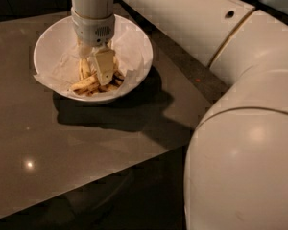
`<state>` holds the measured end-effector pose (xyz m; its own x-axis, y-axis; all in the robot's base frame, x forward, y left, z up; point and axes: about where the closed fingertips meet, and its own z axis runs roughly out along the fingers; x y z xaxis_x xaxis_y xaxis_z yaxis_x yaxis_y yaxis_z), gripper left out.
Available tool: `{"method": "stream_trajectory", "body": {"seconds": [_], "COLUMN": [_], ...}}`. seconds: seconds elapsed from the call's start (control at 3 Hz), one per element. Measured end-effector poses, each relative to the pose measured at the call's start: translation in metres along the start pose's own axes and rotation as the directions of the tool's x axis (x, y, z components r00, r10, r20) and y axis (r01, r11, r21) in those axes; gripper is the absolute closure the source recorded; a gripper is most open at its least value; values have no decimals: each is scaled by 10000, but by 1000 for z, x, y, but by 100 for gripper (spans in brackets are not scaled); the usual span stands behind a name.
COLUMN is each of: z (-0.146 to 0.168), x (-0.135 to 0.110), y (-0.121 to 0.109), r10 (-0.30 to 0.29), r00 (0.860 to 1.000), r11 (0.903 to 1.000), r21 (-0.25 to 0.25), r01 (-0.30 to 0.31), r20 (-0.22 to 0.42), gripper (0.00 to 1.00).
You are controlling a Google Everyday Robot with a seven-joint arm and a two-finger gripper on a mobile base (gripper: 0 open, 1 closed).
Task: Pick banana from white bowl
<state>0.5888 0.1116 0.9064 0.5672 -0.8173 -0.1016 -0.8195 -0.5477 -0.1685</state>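
The white bowl (47, 38) stands at the back left of the dark table, lined with crumpled white paper (134, 49). Several yellow, brown-speckled bananas lie in it. One banana (85, 69) stands steeply behind my left finger, and the others (88, 85) lie flat below it. My gripper (93, 72) reaches straight down into the bowl. It is open, with its broad cream finger (104, 66) on the right of that banana and the other finger in front of its top. The banana's lower end is hidden among the other fruit.
The glossy brown table (86, 143) reaches to a front edge at the lower left, with dark floor beyond it. My large white arm (240, 138) fills the right side and crosses above the bowl's back right.
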Motion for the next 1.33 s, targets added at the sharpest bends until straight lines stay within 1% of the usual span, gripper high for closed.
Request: {"method": "stream_trajectory", "body": {"seconds": [0.33,0.67,1.0,1.33], "z": [7,19,29,38], "x": [-2,-1,2,3], "y": [5,7,8,9], "r10": [8,40,45,-77], "r00": [10000,9998,9996,9998], "r11": [9998,9989,9974,9966], "r21": [-193,-470,-724,-817], "r01": [-6,-30,-26,92], "r20": [91,211,269,189], "gripper": [37,31,28,47]}}
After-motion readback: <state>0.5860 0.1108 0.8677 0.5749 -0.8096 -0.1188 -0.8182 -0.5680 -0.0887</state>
